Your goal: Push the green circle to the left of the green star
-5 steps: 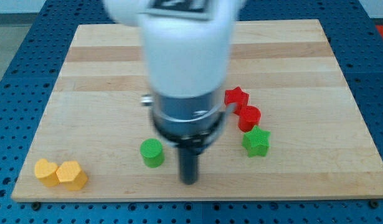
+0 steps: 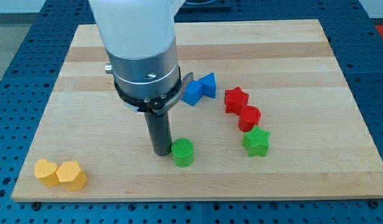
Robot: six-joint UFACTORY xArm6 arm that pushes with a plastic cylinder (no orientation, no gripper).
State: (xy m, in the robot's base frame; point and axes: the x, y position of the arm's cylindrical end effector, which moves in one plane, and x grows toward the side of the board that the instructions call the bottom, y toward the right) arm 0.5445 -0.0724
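The green circle (image 2: 183, 152), a short cylinder, stands on the wooden board (image 2: 303, 180) near the view's bottom middle. The green star (image 2: 256, 142) lies to its right, with a gap between them. My tip (image 2: 161, 152) is down on the board right against the green circle's left side, touching it. The rod rises to the big white and grey arm body above it.
A red star (image 2: 236, 99) and a red cylinder (image 2: 249, 117) sit just above the green star. Two blue blocks (image 2: 199, 89) lie beside the arm body. A yellow heart (image 2: 45, 172) and a yellow hexagon (image 2: 71, 175) sit at the bottom left corner.
My tip has gone from the green circle's right to its left side. The green circle has shifted right, toward the green star. The arm body now uncovers the blue blocks.
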